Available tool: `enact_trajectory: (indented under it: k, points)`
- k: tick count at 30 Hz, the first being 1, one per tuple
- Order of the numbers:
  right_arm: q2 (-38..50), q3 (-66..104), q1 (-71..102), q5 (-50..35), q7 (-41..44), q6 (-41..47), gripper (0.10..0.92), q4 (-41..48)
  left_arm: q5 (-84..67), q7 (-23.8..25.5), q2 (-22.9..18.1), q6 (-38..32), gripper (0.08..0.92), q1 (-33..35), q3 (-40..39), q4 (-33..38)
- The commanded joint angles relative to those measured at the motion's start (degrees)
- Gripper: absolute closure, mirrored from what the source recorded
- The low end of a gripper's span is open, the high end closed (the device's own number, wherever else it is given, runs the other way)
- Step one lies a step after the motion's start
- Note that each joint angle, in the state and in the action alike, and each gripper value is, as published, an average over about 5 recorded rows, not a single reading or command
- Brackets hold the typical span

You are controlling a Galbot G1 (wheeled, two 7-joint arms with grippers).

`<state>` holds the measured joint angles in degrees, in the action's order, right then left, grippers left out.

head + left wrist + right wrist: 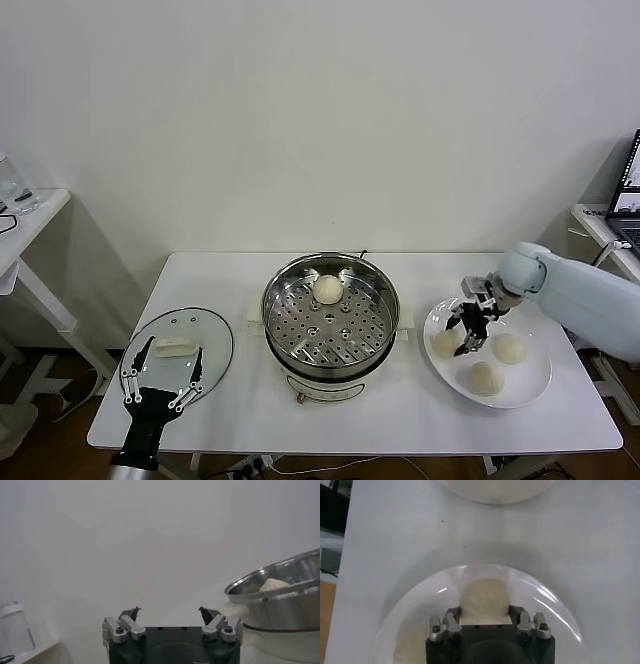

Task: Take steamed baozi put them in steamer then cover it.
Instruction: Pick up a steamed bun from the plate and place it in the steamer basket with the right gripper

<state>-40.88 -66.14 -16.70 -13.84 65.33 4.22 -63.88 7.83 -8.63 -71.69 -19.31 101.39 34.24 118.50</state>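
Observation:
The steamer (330,315) stands mid-table with one baozi (328,290) on its perforated tray. On the white plate (533,378) to its right lie three more baozi. My right gripper (468,335) reaches down to the one nearest the steamer (446,344) and is shut on it. In the right wrist view that baozi (485,597) sits squeezed between the fingers of my right gripper (485,616). The cover (215,338), a glass lid with a white handle, lies flat at the table's left. My left gripper (170,362) hangs open over it, and the left wrist view shows the left gripper (170,612) empty.
The left wrist view shows the steamer's steel wall (285,605) and the baozi (272,585) inside it. A small white side table (25,225) stands far left, and a laptop (628,195) sits on a stand far right. Bare tabletop (420,425) runs along the front edge.

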Motion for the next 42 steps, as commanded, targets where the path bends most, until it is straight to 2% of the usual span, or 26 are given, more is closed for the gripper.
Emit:
enact_trajectory:
  k: [1,9,17,26,42]
  points:
    - [-3.6,-10.3,-23.6,-6.2,8.8,-0.6,0.379,-1.3,0.0,0.0,0.2,0.1,0.177,0.1,0.0,0.9]
    - [-14.7,-20.8,-38.0,-21.6,8.2,3.3,0.368,-7.0,0.0,-0.2,0.7,0.1,0.177,-0.4,-0.7,1.3]
    - [-26.8,-24.8,-36.8,-28.8,1.6,8.6,0.364,-10.8,0.0,-0.2,0.7,0.6,0.177,-1.4,-2.0,2.0]
    - [-36.0,-27.5,-31.2,-30.2,-3.6,11.3,0.364,-9.1,-0.3,-0.4,0.7,0.7,0.177,-2.2,-2.2,2.3]
    - [-40.6,-28.4,-24.8,-30.3,-10.3,13.4,0.364,-5.9,-0.9,-0.6,1.3,0.1,0.177,-3.3,-2.2,1.8]
